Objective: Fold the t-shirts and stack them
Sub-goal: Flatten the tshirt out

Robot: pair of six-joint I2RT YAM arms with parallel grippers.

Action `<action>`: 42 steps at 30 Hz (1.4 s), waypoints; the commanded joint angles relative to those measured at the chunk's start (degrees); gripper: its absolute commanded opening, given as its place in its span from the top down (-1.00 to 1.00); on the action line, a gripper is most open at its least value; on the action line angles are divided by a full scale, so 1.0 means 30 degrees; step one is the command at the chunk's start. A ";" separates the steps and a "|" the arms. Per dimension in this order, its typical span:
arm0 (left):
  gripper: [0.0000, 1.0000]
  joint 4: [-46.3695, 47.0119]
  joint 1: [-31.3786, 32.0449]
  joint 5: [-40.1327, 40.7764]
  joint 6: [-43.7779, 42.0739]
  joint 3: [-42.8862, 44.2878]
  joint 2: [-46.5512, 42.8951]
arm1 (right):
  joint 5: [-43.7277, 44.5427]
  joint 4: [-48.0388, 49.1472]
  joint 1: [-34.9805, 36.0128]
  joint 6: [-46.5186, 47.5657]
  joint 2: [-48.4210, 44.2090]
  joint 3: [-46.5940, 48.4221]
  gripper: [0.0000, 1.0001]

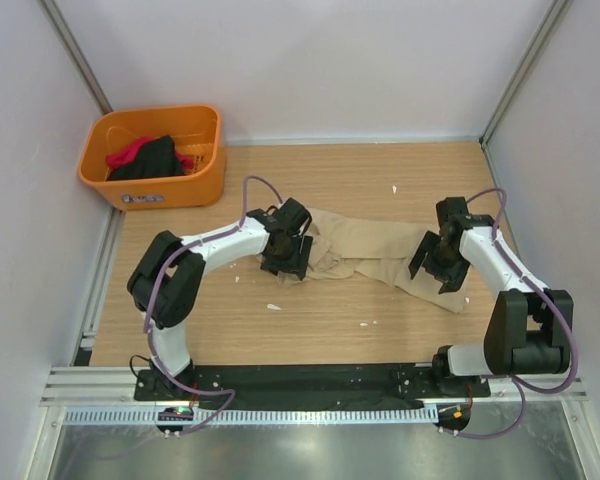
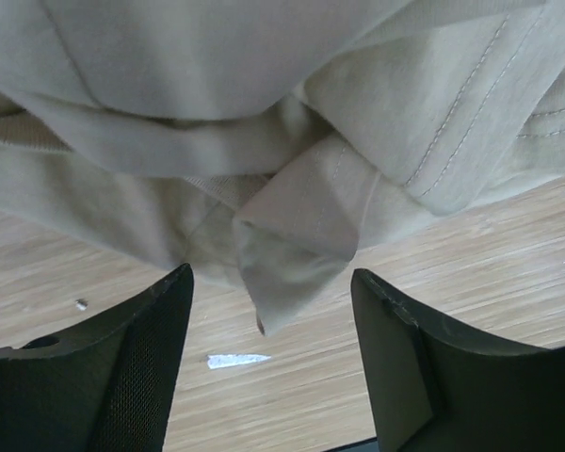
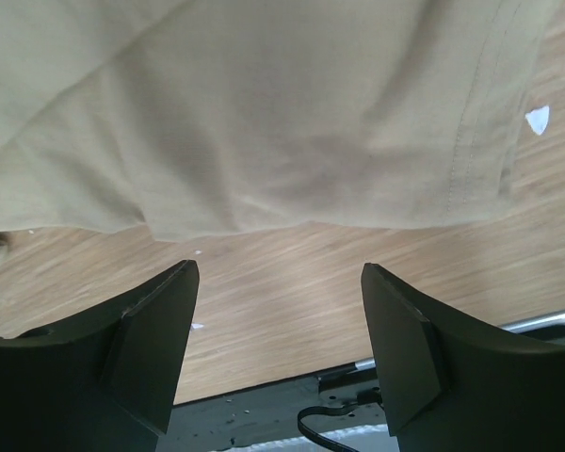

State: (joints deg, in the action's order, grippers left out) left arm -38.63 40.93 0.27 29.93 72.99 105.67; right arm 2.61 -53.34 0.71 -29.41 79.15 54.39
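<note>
A tan t-shirt lies crumpled in a long band across the middle of the table. My left gripper stands at the shirt's left end and my right gripper at its right end. In the left wrist view the bunched tan cloth fills the top, and a folded corner of it hangs down between the open fingers of the left gripper without being pinched. In the right wrist view the shirt's hemmed edge lies just beyond the right gripper, which is open over bare wood. A red t-shirt and a black t-shirt lie in the basket.
An orange plastic basket stands at the back left corner. Small white scraps lie on the wood. White walls close in the left, right and back. The black mounting rail runs along the near edge.
</note>
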 commanded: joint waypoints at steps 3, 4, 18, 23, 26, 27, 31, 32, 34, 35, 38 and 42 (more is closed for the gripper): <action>-0.30 0.1480 -0.0136 -0.0823 0.0130 -0.0072 0.0752 | -0.1631 0.0407 -0.0529 -0.0363 -0.0692 -0.1225 -0.54; -0.23 0.1626 -0.0195 -0.0823 -0.0015 -0.0073 0.0841 | -0.1748 0.0495 -0.0559 -0.0334 -0.0663 -0.1400 -0.54; 1.00 -0.3440 -0.2334 0.3490 -0.2942 -0.3023 -0.9462 | -0.2246 -0.0179 -0.0647 0.0398 -0.0194 -0.1166 -0.55; 0.58 -0.4085 -0.2334 -0.4419 -0.0550 -0.6014 -1.2046 | -0.4584 0.0407 -0.0618 0.1013 -0.0164 -0.1432 -0.54; -0.06 -0.3852 -0.2334 -0.5599 0.1531 -0.7688 -1.4151 | -0.5379 0.0700 -0.0239 0.1218 0.0069 -0.0788 -0.54; -0.20 -0.3619 -0.2334 -0.5454 0.2029 -0.7806 -1.5782 | -0.5527 0.0730 -0.0237 0.1219 0.0273 -0.0584 -0.54; -0.59 -0.3412 -0.2334 -0.3201 0.3497 -0.6902 -1.8283 | -0.5005 0.0350 0.0525 0.1190 0.0830 0.0238 -0.58; -0.60 -0.3470 -0.2334 -0.2239 0.3586 -0.6812 -1.8318 | -0.4740 0.0320 0.0496 0.1190 0.0890 0.0210 -0.60; -0.54 -0.3908 -0.2392 -0.1471 0.4314 -0.6782 -1.7650 | -0.3599 0.0174 0.0437 0.1073 0.0978 0.0122 -0.61; -0.49 -0.4113 -0.2392 -0.1294 0.4638 -0.6869 -1.7267 | -0.3363 0.0173 0.0437 0.1072 0.0978 0.0093 -0.61; -0.32 -0.3765 -0.2392 -0.1877 0.5488 -0.7482 -1.5456 | -0.3389 0.0202 0.0408 0.1219 0.0920 -0.0083 -0.60; -0.30 -0.4083 -0.2422 -0.0246 0.6015 -0.7515 -1.4306 | -0.4180 0.0378 0.0407 0.1424 0.0570 -0.0434 -0.59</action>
State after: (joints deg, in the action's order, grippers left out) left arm -50.00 33.82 -5.08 44.73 50.85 61.73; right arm -9.19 -52.34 2.02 -26.37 82.04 53.08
